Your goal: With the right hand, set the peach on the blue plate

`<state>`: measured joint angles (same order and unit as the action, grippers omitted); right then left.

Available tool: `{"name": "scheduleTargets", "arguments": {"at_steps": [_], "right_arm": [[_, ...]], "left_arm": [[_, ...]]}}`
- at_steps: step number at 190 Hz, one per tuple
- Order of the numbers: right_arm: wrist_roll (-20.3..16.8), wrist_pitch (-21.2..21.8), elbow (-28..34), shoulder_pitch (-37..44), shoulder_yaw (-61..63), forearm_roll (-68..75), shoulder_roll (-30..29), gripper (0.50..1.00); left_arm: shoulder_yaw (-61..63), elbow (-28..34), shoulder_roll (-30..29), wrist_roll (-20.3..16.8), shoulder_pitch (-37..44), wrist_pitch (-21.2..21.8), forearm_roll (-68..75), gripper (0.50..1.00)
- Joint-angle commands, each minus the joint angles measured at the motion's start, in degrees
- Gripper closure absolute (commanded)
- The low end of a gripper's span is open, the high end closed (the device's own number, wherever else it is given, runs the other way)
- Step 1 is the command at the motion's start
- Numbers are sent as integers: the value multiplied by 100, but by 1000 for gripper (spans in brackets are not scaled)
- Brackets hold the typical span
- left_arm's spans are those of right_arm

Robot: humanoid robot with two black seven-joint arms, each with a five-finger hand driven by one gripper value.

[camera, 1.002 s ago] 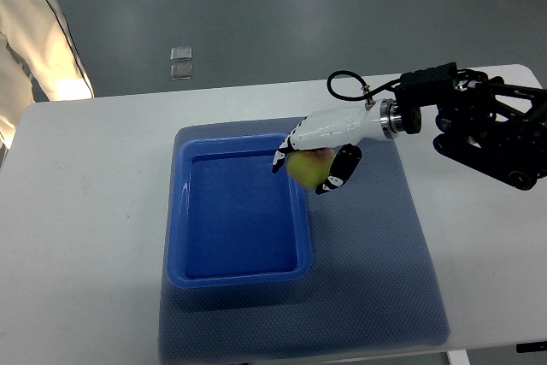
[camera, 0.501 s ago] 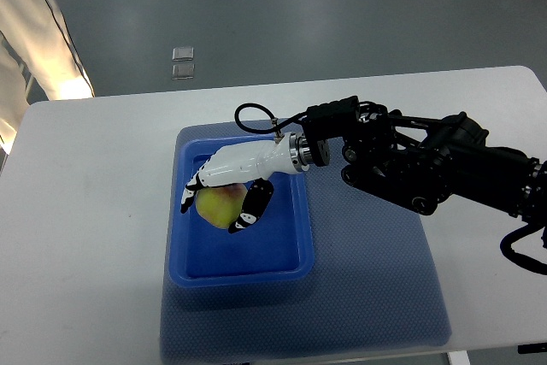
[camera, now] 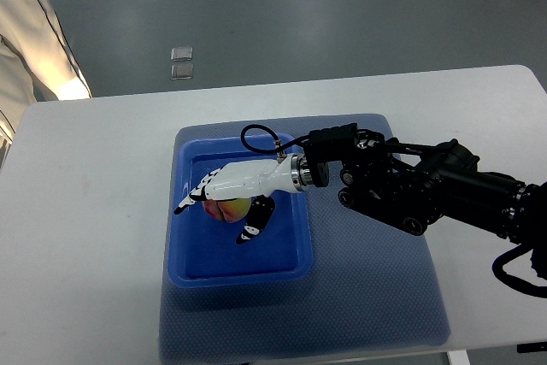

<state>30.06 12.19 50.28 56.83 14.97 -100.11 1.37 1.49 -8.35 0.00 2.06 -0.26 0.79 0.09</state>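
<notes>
while a person's pale sleeve (camera: 34, 32) showed at the 10 o'clock corner, beyond the white worktop (camera: 85, 211), the blue plate (camera: 190, 273), really a shallow rectangular tray, sat left of centre on a dark blue mat (camera: 376, 297). inside it, toward its 12 o'clock half, the peach (camera: 224, 210) was low over the tray floor, possibly touching it; contact could not be confirmed. the right hand (camera: 229, 203) was wrapped over the fruit from above, white fingers (camera: 198, 190) curled down on its 9 o'clock side and the thumb (camera: 255, 221) on the 5 o'clock side, pinching the peach between them. its black arm (camera: 427, 194) reached in from 3 o'clock. the left hand was not visible.

the step looked like the release. done well, it would mean settling the peach fully onto the tray floor first, then spreading fingers and thumb evenly so neither nudged the round fruit into a roll, and lifting straight up clear of the tray's 3 o'clock wall.
</notes>
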Motion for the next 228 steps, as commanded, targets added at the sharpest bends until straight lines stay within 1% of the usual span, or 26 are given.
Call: {"name": "scheduleTargets", "arguments": {"at_steps": [1, 36, 75, 118, 128, 129, 139, 149, 150, 160, 182, 196, 216, 228], "right_arm": [[0, -23, 26, 3, 42, 36, -5, 585], [0, -32, 61, 47, 129, 572, 109, 574], [-9, 21, 34, -58, 1070, 1407, 320, 574], [-62, -23, -326, -542, 2159, 2733, 373, 574], [-62, -23, -326, -542, 2160, 2734, 373, 574], [-62, -23, -439, -638, 2473, 3160, 364, 574], [-70, -32, -545, -735, 2766, 3638, 337, 574], [-70, -32, -546, -735, 2766, 3639, 337, 574], [-88, -41, -659, -796, 2949, 4066, 329, 574], [-88, -111, -809, -849, 3091, 4526, 302, 574], [-88, -313, -1178, -973, 3135, 5503, 302, 574], [-88, -445, -1495, -1078, 3126, 6424, 276, 574], [-88, -472, -1688, -1236, 3126, 7322, 267, 574], [-88, -560, -1794, -1298, 3126, 7796, 267, 574]], "left_arm": [[1, 0, 0, 5, 0, 0, 0, 500], [1, 0, 0, 5, 0, 0, 0, 500], [-8, 0, 0, 5, 0, 0, 0, 500], [-8, 0, 0, -4, 0, 0, 0, 500], [-8, 0, 0, -4, 0, 0, 0, 500], [-8, 0, 0, 5, 0, 0, 0, 500], [-8, 0, 0, 5, 0, 0, 0, 500], [-8, 0, 0, 5, 0, 0, 0, 500], [-8, 0, 0, 5, 0, 0, 0, 500], [-8, 0, 0, 5, 0, 0, 0, 500], [-8, 0, 0, 5, 0, 0, 0, 500], [-8, 0, 0, -4, 0, 0, 0, 500], [-8, 0, 0, -4, 0, 0, 0, 500], [-8, 0, 0, -4, 0, 0, 0, 500]]}}
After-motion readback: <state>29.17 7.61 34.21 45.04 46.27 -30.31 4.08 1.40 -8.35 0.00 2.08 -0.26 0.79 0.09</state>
